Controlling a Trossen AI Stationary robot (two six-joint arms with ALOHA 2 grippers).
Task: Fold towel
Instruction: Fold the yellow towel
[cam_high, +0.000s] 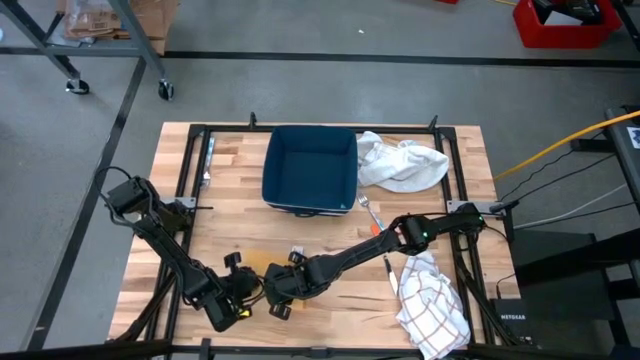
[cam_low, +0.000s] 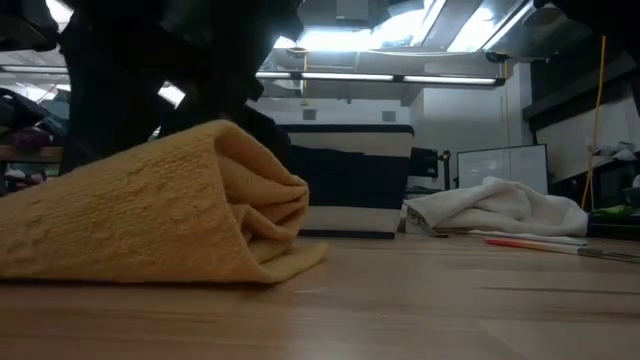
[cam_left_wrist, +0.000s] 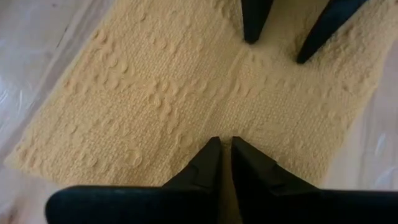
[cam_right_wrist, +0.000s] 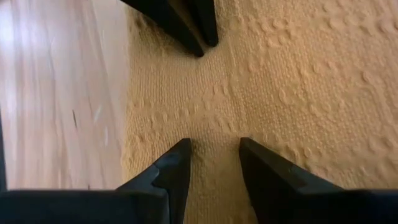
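Note:
A yellow waffle-weave towel (cam_high: 256, 268) lies near the table's front edge, left of the middle. In the low view the towel (cam_low: 150, 220) is doubled over, with a rounded fold on its right side resting on the wood. My left gripper (cam_left_wrist: 222, 142) is shut, its tips down on the towel's top face. My right gripper (cam_right_wrist: 214, 146) stands open a little way across from it, with its tips at the cloth's surface and flat towel (cam_right_wrist: 280, 74) between them. I cannot tell whether the right tips touch. Both arms hide most of the towel in the high view. My left gripper rests on the towel's top layer (cam_left_wrist: 231, 118) with its two fingertips. The fingers slant down from the table's left and near side. A crease (cam_left_wrist: 245, 68) runs from the tips toward my right gripper's fingers. The towel lies on the table.
A dark blue bin (cam_high: 310, 170) stands at the back centre, with a crumpled white cloth (cam_high: 402, 163) to its right. A checked cloth (cam_high: 432, 305) lies at the front right. A fork (cam_high: 370, 210) and an orange pen (cam_low: 530, 243) lie between them.

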